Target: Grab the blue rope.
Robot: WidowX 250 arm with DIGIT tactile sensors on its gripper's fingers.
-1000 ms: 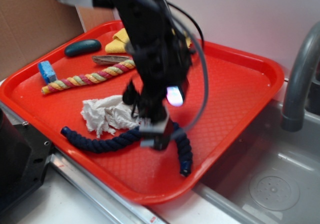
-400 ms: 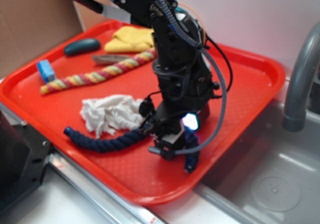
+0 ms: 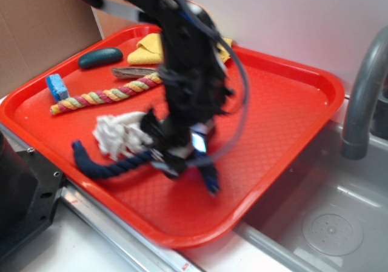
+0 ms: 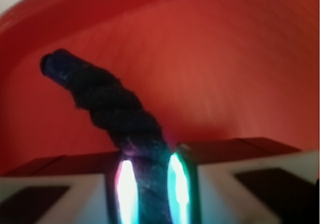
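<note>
You see even, soft room light on the exterior view, but the arm (image 3: 182,60) smears with motion blur, while the wrist view is dim and soft all over, the blue rope (image 4: 112,109) hazy and pink and green glows flaring from the end effector (image 4: 150,189).

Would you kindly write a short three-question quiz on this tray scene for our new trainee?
1. True or false: the gripper is shut on the blue rope.
2. Multiple choice: what lies right beside the striped rope's left end? A) a light-blue block B) a spoon C) a cup
3. Fill in: everything rests on a ____ tray.

Key
1. True: in the wrist view the rope runs between the closed fingers.
2. A
3. red
</note>
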